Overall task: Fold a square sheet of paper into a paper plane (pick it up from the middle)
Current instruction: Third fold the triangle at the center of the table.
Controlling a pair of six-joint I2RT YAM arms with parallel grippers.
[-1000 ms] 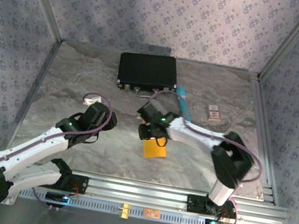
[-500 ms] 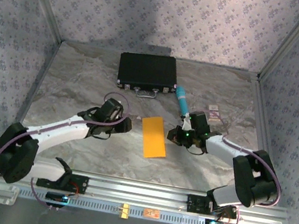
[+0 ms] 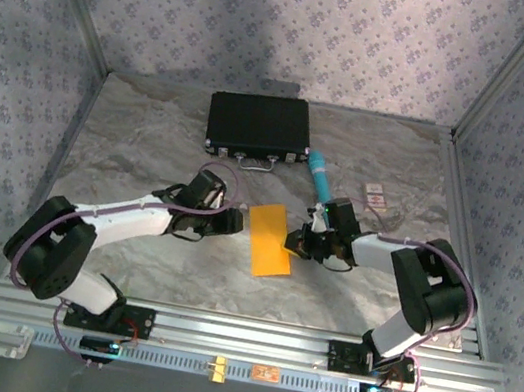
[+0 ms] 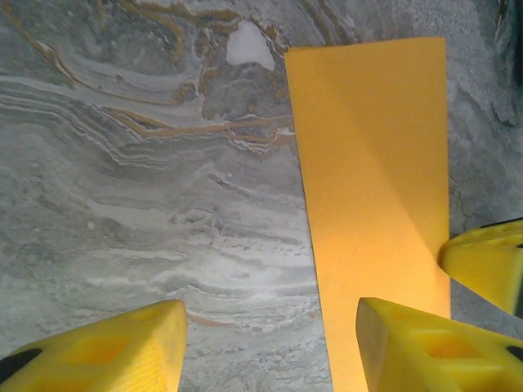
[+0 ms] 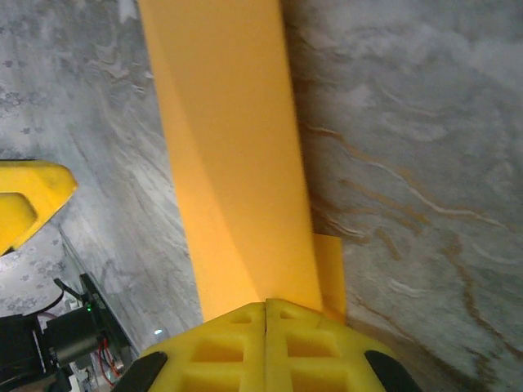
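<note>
The orange-yellow sheet of paper (image 3: 269, 240) lies folded into a narrow rectangle in the middle of the table. In the left wrist view the paper (image 4: 372, 180) runs up the right side, showing a faint diagonal shadow edge. My left gripper (image 3: 234, 223) is at its left edge, open (image 4: 270, 347), with one finger over the paper and one over bare table. My right gripper (image 3: 294, 243) is at the right edge, its fingers pressed together (image 5: 267, 327) on the paper's upper layer (image 5: 237, 163). That layer rises slightly off a lower flap (image 5: 331, 273).
A black case (image 3: 259, 127) stands at the back. The teal pen-like tube (image 3: 320, 175) lies just behind my right arm, with a small card (image 3: 376, 196) to its right. Patterned walls enclose the table, and an aluminium rail (image 3: 237, 339) runs along the front.
A second ago the right gripper was over the paper and the left arm hung back. Both then stood apart from the paper. Now both have closed in on its two long edges.
</note>
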